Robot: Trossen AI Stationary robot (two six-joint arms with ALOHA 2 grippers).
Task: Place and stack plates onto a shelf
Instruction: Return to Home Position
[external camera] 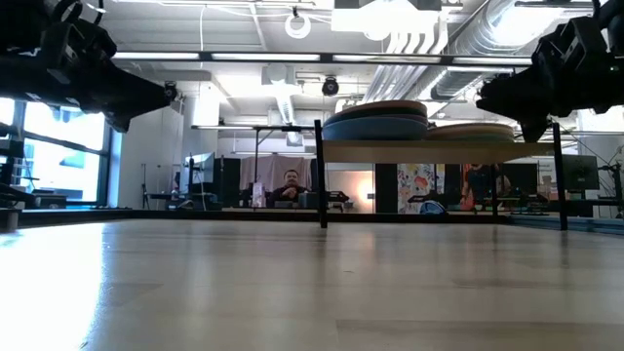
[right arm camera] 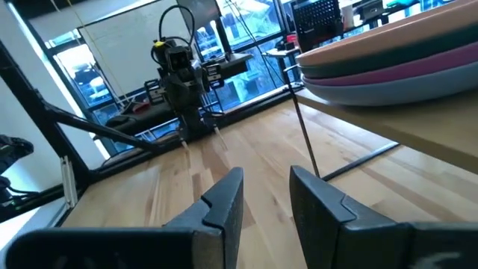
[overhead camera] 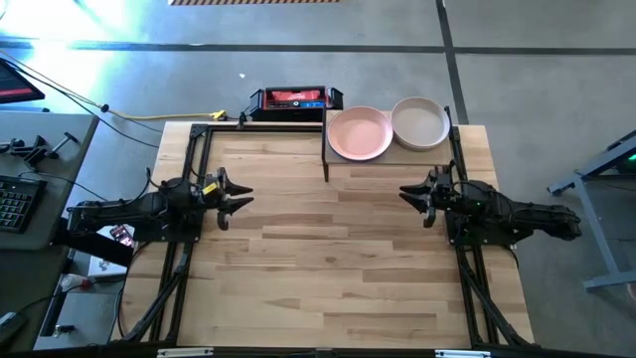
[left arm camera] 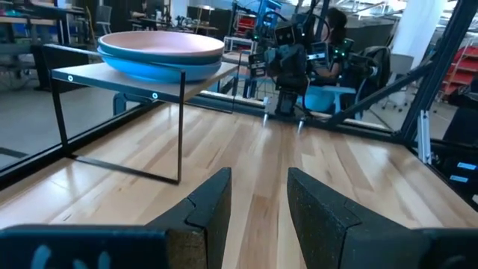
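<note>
Plates (external camera: 376, 119): round, shallow, matte, raised rims, all one size, set in two stacks side by side on a small rectangular light-wood shelf (overhead camera: 401, 156) with thin black metal legs. Shelf stands on the pale butcher-block tabletop (overhead camera: 328, 259), at 1 o'clock from its middle in the high view, by the far edge.

Stack toward 12 o'clock is topped by a pink plate (overhead camera: 359, 132). Stack toward 2 o'clock is topped by a beige plate (overhead camera: 419, 122). Their rims lie just beside each other; contact cannot be told. Right wrist view shows four layered rims in the pink-topped stack: pale, dark teal, pinkish-purple, grey-blue at the bottom.

Left gripper (overhead camera: 245, 196): at 9 o'clock, clear above bare wood, well apart from the shelf. Dark fingers (left arm camera: 213, 205) are parted by a moderate gap, with nothing between them and touching nothing.

Right gripper (overhead camera: 405, 195): at 3 o'clock, near the shelf's front edge, facing the left one. Fingers (right arm camera: 224, 202) are likewise parted and empty.

Red-and-black box (overhead camera: 293, 99) sits at 12 o'clock, beyond the table's far edge, just beside the shelf. A seated person (external camera: 291, 185) is in the room behind.
</note>
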